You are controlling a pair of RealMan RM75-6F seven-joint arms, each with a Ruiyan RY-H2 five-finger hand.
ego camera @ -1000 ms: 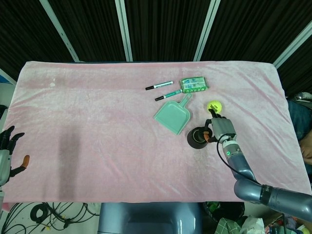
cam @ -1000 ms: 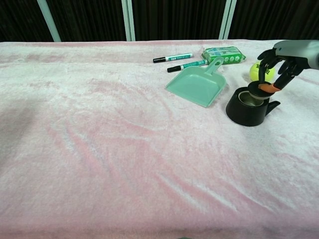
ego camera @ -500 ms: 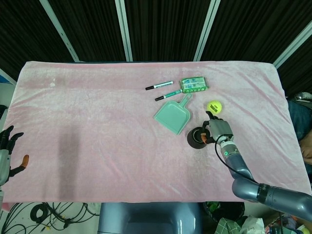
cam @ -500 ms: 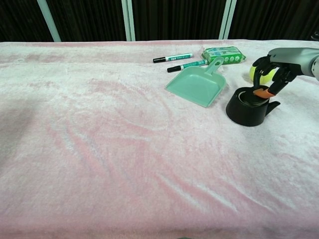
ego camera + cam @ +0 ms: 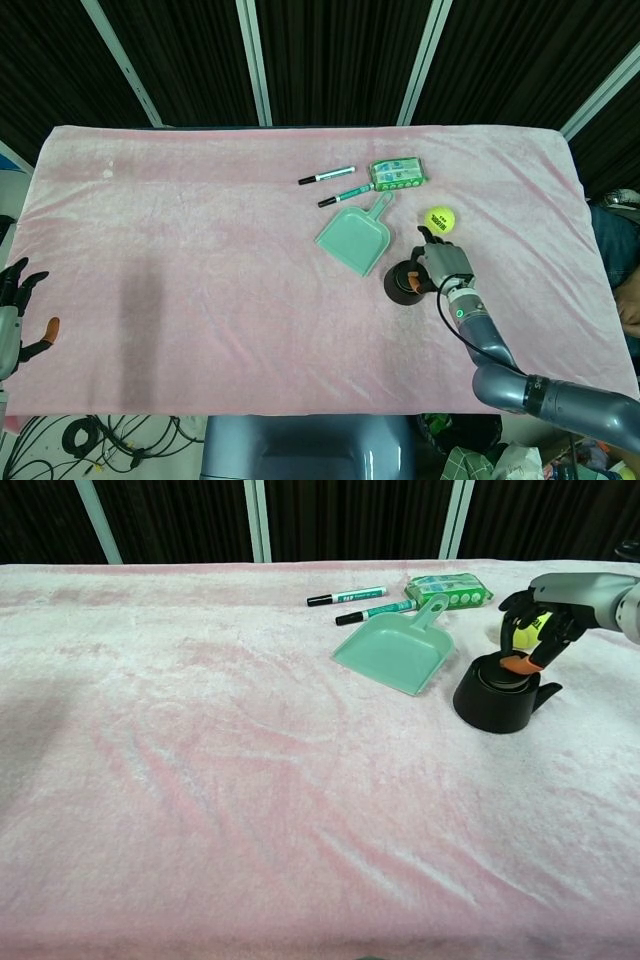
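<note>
Right hand (image 5: 535, 630) over the black cup (image 5: 497, 700): whether fingers touch the rim, cannot tell. Tennis ball (image 5: 527, 631) partly hidden behind those fingers in chest view. Left hand (image 5: 14, 312) cut off by head view's left edge. Print on green packet (image 5: 398, 173) and markers too small to read.

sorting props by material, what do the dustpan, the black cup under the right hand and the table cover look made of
Dustpan: likely moulded plastic, even mint green with a dull sheen and a thin rim. Black cup: matte black outside; the material is unclear, perhaps plastic or coated metal, and its inside looks paler. The right hand holds its lid at the opening. Table cover: pink plush fabric, seemingly fleece, with brushed nap streaks and soft wrinkles.
</note>
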